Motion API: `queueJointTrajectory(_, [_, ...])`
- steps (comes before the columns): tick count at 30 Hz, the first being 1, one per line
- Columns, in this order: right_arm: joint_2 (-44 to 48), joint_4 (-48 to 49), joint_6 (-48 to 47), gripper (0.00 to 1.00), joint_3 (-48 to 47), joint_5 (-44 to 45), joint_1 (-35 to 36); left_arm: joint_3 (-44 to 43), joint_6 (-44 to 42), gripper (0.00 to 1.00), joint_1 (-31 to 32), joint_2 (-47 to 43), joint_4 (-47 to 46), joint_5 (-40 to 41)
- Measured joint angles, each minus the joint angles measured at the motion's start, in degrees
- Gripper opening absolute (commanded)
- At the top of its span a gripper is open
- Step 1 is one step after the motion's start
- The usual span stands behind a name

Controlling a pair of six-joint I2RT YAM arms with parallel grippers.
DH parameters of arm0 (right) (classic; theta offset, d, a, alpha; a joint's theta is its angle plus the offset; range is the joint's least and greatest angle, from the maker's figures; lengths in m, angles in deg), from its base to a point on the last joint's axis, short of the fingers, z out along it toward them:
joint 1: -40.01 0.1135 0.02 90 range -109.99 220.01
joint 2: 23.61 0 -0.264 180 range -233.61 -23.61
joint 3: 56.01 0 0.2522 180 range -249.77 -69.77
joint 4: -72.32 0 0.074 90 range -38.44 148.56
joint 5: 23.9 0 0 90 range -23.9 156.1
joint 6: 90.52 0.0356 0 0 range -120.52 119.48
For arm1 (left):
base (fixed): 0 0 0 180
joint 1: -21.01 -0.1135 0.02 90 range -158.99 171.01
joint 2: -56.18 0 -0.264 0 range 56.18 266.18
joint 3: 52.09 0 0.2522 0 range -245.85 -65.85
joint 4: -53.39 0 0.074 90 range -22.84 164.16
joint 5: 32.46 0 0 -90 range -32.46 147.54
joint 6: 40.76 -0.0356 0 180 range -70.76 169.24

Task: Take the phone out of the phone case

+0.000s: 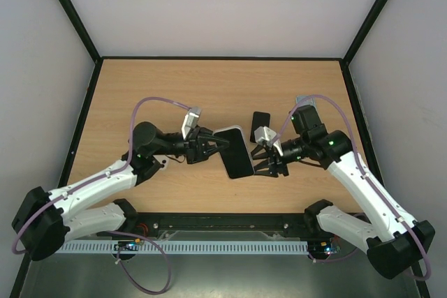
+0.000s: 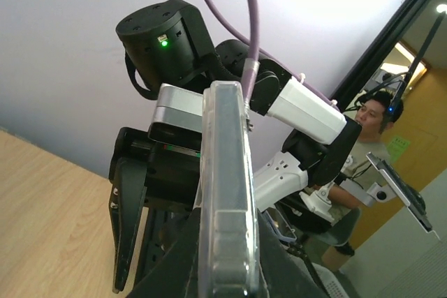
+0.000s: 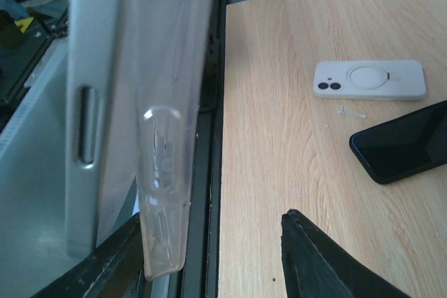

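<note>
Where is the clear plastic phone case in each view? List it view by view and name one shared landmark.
Top external: the clear plastic phone case is at mid-table, just left of the loose black phone.
Left wrist: the case stands edge-on in the centre of the picture.
Right wrist: the case runs edge-on down the left side.
Shared landmark: the light wooden table, visible in all three views.

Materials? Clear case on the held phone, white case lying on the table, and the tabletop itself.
The clear see-through case looks like soft glossy plastic, maybe TPU: it bows off the silver phone edge. The white rounded case looks matte, likely silicone, no glare. The wood-grain tabletop seems laminate, faint sheen.
</note>
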Motion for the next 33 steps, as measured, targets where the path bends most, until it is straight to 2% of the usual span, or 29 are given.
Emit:
queueJointTrajectory(5, [-0.2, 1.1, 6.1, 0.45, -3.1, -0.5, 0.0, -2.8, -5.0, 0.02, 0.0, -2.0, 4.9, 0.2])
queueJointTrajectory(9, [0.0, 6.5, 13.7, 0.40, -3.2, -2.7, 0.0, -3.1, -6.9, 0.02, 0.6, -2.3, 7.5, 0.2])
queueJointTrajectory(13, [0.3, 12.2, 21.1, 0.30, -2.5, -5.0, -0.4, -3.1, -6.9, 0.02, 0.9, -1.7, 8.5, 1.0])
queueJointTrajectory(19, [1.3, 18.1, 27.7, 0.04, 0.8, -6.6, -0.8, -2.6, -4.2, 0.02, -1.2, -1.2, 8.5, 2.5])
queueJointTrajectory(23, [1.3, 19.3, 30.3, 0.02, 3.2, -4.5, -1.3, -2.5, -2.6, 0.03, -2.4, -0.2, 10.8, 4.8])
queueJointTrajectory(24, [1.3, 19.6, 31.0, 0.02, 3.8, -3.5, -1.4, -2.5, -2.4, 0.07, -2.6, 0.2, 11.7, 5.4])
queueJointTrajectory(27, [1.3, 20.9, 34.3, 0.02, 5.4, 0.1, -1.6, -3.1, -2.1, 0.42, -3.2, 1.5, 14.8, 7.7])
queueJointTrajectory(29, [1.6, 22.1, 37.9, 0.02, 6.4, 2.8, -1.6, -4.4, -2.5, 0.59, -4.0, 2.7, 18.8, 12.3])
queueJointTrajectory(30, [2.0, 22.3, 40.0, 0.02, 7.0, 4.8, -1.5, -5.4, -2.8, 0.64, -4.8, 3.6, 21.2, 15.3])
queueJointTrajectory(33, [2.5, 22.2, 45.5, 0.02, 7.5, 11.3, -1.5, -8.5, -4.2, 0.70, -5.9, 5.0, 27.5, 24.1])
